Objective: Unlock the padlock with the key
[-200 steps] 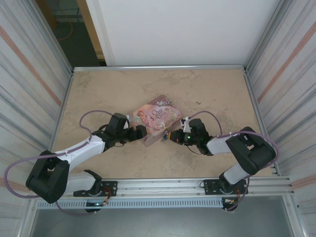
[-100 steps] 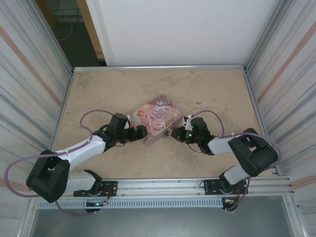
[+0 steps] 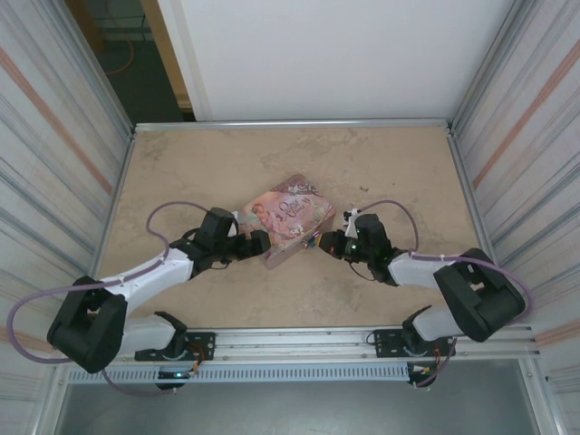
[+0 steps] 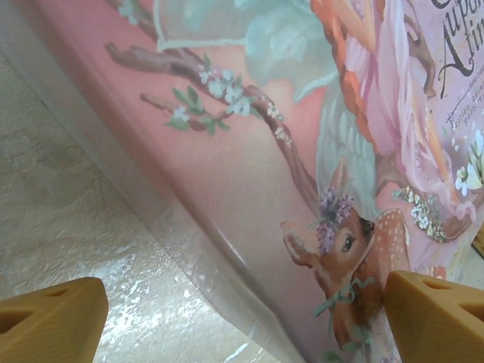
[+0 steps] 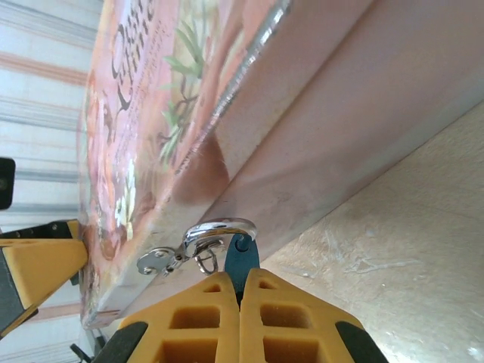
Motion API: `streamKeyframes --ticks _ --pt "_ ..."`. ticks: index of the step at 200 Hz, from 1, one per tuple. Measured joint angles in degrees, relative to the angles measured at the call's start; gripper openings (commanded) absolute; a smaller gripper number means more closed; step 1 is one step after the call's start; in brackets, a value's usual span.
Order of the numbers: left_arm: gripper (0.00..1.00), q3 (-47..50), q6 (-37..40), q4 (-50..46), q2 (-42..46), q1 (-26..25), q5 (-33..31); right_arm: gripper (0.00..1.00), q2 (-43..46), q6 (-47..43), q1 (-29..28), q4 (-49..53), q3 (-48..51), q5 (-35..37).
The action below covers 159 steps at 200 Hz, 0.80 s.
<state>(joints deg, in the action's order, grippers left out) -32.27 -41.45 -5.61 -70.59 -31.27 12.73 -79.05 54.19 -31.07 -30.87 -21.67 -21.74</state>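
A pink tin (image 3: pixel 290 213) with a printed picture lies near the middle of the beige table (image 3: pixel 390 172), with one arm coming in from each side.

The left hand (image 3: pixel 264 246) is at the tin's lower left edge in the overhead view. In its own wrist view the left hand (image 4: pixel 242 318) stands wide. One yellow finger (image 4: pixel 53 321) sits in the lower left corner of the frame over the table, and the other sits in the lower right corner against the tin (image 4: pixel 302 113). A painted deer and a blossoming branch lie between them. The hand holds nothing. A strip of clear film runs along the tin's edge.

The right hand (image 3: pixel 324 243) is just beside the tin's lower right edge. In its wrist view the right hand (image 5: pixel 240 291) is pressed narrow, and its yellow fingers (image 5: pixel 204 318) pinch the padlock (image 5: pixel 240 261). The padlock shows as a thin dark teal slab sticking up between the tips at the bottom centre of the frame. A curved silver loop (image 5: pixel 215 229) tops it, with a small silver clasp (image 5: pixel 159 261) hanging to its left. The loop is close against the side wall of the tin (image 5: pixel 318 98), though I cannot tell whether they touch. At the left edge of this view one yellow finger of the left hand (image 5: pixel 38 261) shows by the tin's far corner.
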Motion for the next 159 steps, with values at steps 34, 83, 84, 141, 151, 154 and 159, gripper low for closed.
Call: streamKeyframes --ticks 34,83,84,141,151,154,159 --pt "0.95 -0.31 0.94 -3.48 2.40 0.42 -0.17 0.00 7.10 -3.82 1.11 7.74 0.48 1.14" --pt "0.96 -0.79 1.88 -6.62 10.16 2.47 -0.20 0.00 17.97 -12.22 1.20 21.31 0.04 -1.36" --pt "0.96 -0.79 1.90 -6.67 10.29 2.49 -0.20 0.00 18.27 -12.59 1.20 21.75 0.00 -1.51" --pt "0.96 0.59 3.28 -8.28 21.94 6.49 -1.51 0.00 28.39 -19.12 0.96 36.20 -1.09 -7.80" --pt "0.96 1.49 3.39 -8.33 23.91 7.23 -2.34 0.00 29.66 -19.30 0.61 37.94 -1.03 -8.15" --pt "0.96 1.86 3.48 -8.31 24.50 7.50 -2.60 0.00 30.01 -19.32 0.48 38.38 -0.98 -8.17" --pt "0.96 2.23 3.58 -8.37 25.29 7.82 -3.04 0.00 30.73 -19.34 0.17 39.06 -0.85 -8.17"
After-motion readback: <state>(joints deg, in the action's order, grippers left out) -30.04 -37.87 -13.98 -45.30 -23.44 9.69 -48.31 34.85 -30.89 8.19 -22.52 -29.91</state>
